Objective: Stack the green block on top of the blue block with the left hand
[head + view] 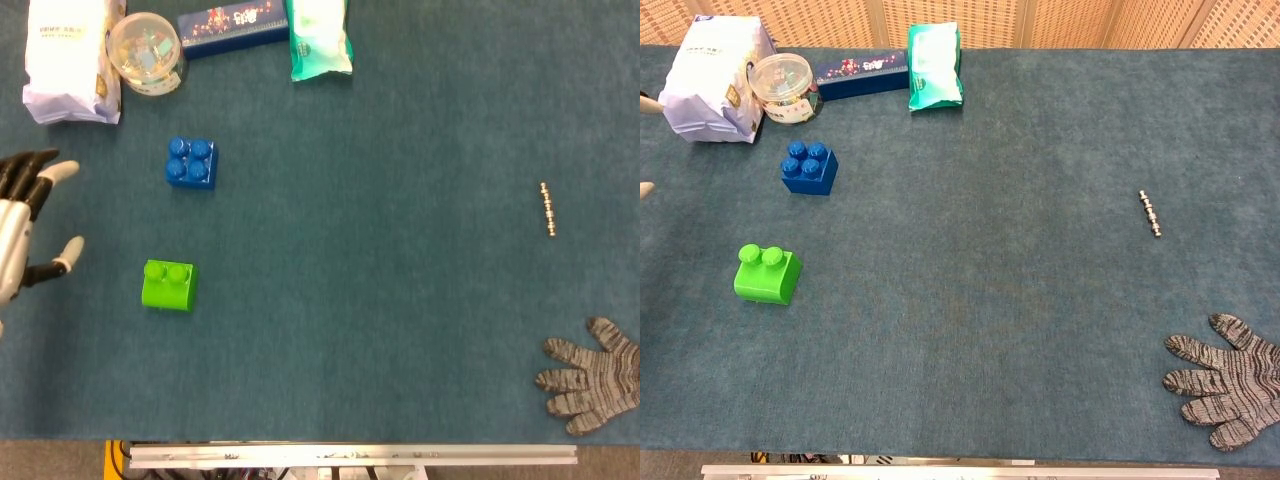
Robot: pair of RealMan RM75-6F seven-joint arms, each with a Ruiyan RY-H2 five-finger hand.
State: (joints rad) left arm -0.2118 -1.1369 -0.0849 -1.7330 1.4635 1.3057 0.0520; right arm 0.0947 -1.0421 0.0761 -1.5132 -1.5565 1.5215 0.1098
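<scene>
1. The left hand (25,235) moves in at nine o'clock of the table (400,300), fingers spread and empty, likely reaching; its palm is cut off.
2. The green block (169,285) sits loose, studs up, long axis three-to-nine.
3. The blue block (190,163) lies at its twelve o'clock, apart.
4. The right hand (592,375) lies flat.

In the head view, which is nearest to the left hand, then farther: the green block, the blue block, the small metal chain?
From the left hand:
1. Green block, just right of it, slightly lower.
2. Blue block, up and right.
3. Small metal chain, far right side.
</scene>
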